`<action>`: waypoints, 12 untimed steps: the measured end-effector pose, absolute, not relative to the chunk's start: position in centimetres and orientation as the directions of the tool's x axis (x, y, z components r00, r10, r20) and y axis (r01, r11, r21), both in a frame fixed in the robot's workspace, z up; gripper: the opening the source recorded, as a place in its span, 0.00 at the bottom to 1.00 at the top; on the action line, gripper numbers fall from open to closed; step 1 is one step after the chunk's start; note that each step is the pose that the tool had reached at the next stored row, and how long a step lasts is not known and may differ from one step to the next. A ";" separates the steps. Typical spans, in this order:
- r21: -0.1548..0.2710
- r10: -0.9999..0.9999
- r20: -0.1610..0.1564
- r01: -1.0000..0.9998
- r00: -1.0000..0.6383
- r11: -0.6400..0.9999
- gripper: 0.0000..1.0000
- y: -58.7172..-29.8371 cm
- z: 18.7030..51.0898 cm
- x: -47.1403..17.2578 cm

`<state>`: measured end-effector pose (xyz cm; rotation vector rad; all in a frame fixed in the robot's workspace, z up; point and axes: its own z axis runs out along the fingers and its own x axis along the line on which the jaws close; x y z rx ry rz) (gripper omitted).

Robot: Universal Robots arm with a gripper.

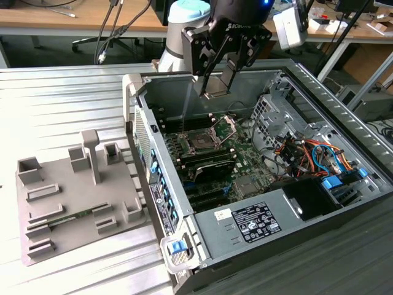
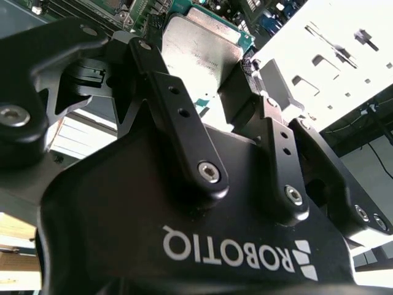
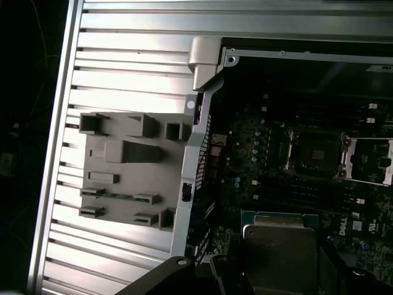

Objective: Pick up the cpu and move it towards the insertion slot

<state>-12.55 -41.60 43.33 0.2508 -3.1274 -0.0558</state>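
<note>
The cpu (image 2: 199, 46) hangs roughly flat, clamped by its edges in the gripper (image 1: 217, 91), which I judge keeps its faces untouched for seating. In the exterior view it sits upper centre, above the open computer case (image 1: 172, 92). The insertion slot (image 1: 199, 140) lies lower, toward the frame's middle, its retaining bracket (image 1: 228, 126) tipped up so the socket is exposed. The grey fixture plate (image 1: 73, 196) rests lower left on the ribbed table (image 1: 61, 104), outside the case

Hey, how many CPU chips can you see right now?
1. The cpu is gripped in the gripper, above the open computer case. The insertion slot looks empty. Others could be hidden inside the case.
</note>
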 end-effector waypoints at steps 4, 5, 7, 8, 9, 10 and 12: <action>0.036 -0.159 0.001 -0.159 -0.987 0.987 0.55 -41.6 43.3 -12.4; 0.036 -0.159 0.001 -0.159 -0.987 0.987 0.55 -41.6 43.3 -12.4; 0.036 -0.159 0.001 -0.159 -0.987 0.987 0.55 -41.6 43.3 -12.3; 0.036 -0.159 0.001 -0.159 -0.987 0.987 0.55 -41.6 43.3 -12.3; 0.036 -0.159 0.001 -0.159 -0.987 0.987 0.55 -41.6 43.3 -12.2; 0.036 -0.159 0.001 -0.159 -0.987 0.987 0.55 -41.6 43.3 -12.2; 0.036 -0.159 0.001 -0.159 -0.987 0.987 0.55 -41.6 43.3 -12.1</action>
